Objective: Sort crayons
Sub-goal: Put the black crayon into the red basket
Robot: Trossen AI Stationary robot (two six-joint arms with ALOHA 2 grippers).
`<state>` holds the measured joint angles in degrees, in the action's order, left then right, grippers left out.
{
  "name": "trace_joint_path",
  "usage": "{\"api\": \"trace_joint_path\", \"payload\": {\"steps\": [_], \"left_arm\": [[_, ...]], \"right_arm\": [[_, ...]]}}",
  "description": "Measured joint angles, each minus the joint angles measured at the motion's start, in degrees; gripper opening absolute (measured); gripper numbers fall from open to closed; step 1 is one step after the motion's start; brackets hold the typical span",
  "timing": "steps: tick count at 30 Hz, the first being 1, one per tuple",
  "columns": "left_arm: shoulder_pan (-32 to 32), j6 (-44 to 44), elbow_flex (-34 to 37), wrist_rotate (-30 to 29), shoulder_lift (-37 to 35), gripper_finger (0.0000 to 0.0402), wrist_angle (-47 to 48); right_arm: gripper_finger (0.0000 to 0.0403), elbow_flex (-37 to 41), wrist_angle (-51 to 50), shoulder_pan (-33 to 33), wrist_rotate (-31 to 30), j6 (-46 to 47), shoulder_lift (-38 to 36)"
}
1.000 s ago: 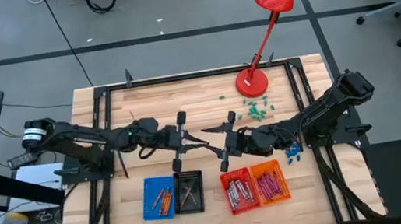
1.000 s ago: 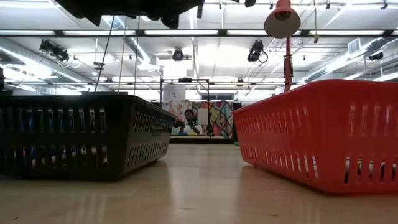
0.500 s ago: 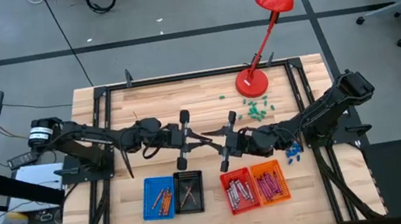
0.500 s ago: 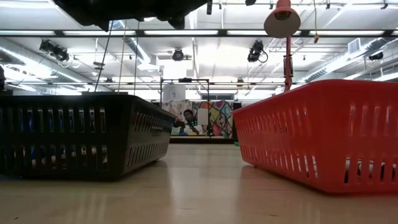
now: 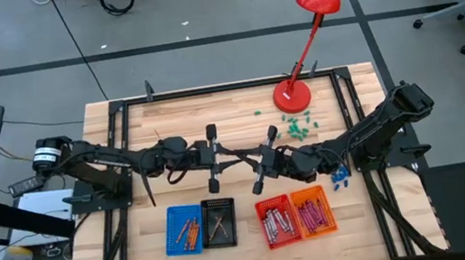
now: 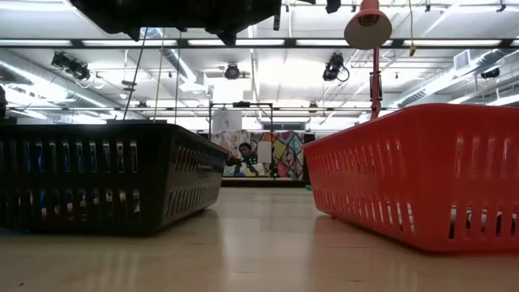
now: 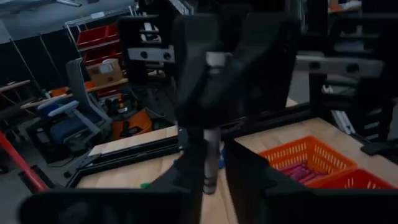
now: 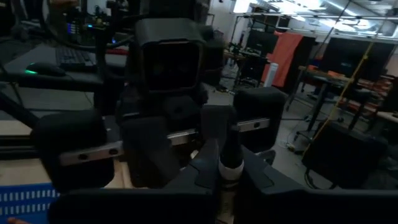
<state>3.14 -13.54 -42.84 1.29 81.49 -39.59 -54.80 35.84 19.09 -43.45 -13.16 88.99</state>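
Above the table's middle, my two grippers meet tip to tip in the high view: my left gripper (image 5: 237, 158) from the left and my right gripper (image 5: 250, 160) from the right. A grey crayon (image 7: 211, 163) stands between both pairs of fingers. My right gripper (image 8: 227, 169) is shut on the crayon (image 8: 229, 160). My left gripper (image 7: 215, 167) has its fingers slightly apart, one on each side of the crayon. Below, near the front edge, sit four baskets: blue (image 5: 184, 229), black (image 5: 219, 221), red (image 5: 275, 221) and orange (image 5: 311, 211), with crayons in them. My left gripper comes level from the table's left, and the crayon's shaft (image 7: 211, 177) stands across its fingers. I cannot tell whether the fingers touch it. My right gripper pinches the crayon's shaft (image 8: 228, 177) between its two fingers, below the pale end (image 8: 229, 163). It comes level from the table's right, with the fingers across the crayon. The crayon is clear of the table.
A red desk lamp (image 5: 293, 94) stands at the far right, green bits (image 5: 296, 126) lie in front of it, and blue chunks (image 5: 340, 176) lie under my right arm. The low view shows the black basket (image 6: 105, 174) and the red basket (image 6: 422, 170) with bare wood between them.
Both grippers have edged a little toward the far edge and closer together over the table's middle. My right gripper's fingers have drawn together around the crayon.
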Motion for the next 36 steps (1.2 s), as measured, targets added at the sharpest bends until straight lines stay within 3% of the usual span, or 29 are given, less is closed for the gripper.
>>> {"api": "trace_joint_path", "payload": {"steps": [7,11,16,20,32,36], "left_arm": [[-0.2,-1.7,0.1,0.7,0.0,0.0176,2.0],[-2.0,-3.5,0.1,0.5,-1.3,0.0210,4.5],[-4.7,-4.2,0.1,0.4,-5.5,0.0211,10.5],[-6.9,-6.1,0.1,0.3,-9.6,0.0202,15.8],[-11.5,-10.3,0.1,0.3,-19.6,0.0193,21.9],[-13.5,-13.5,0.1,-0.1,-22.5,0.0193,28.0]], "right_arm": [[0.0030,0.0,0.3,-0.1,-0.7,2.4,-0.1],[0.0023,0.0,0.3,0.2,-1.0,3.1,-0.1],[0.0039,0.0,-1.7,1.8,-5.3,8.1,-0.1],[0.0045,0.0,-7.2,3.1,-6.1,18.1,-0.1],[0.0039,0.0,-31.2,5.4,13.4,62.5,-0.2],[0.0039,-0.1,-39.6,7.3,11.9,71.2,-0.2]]}}
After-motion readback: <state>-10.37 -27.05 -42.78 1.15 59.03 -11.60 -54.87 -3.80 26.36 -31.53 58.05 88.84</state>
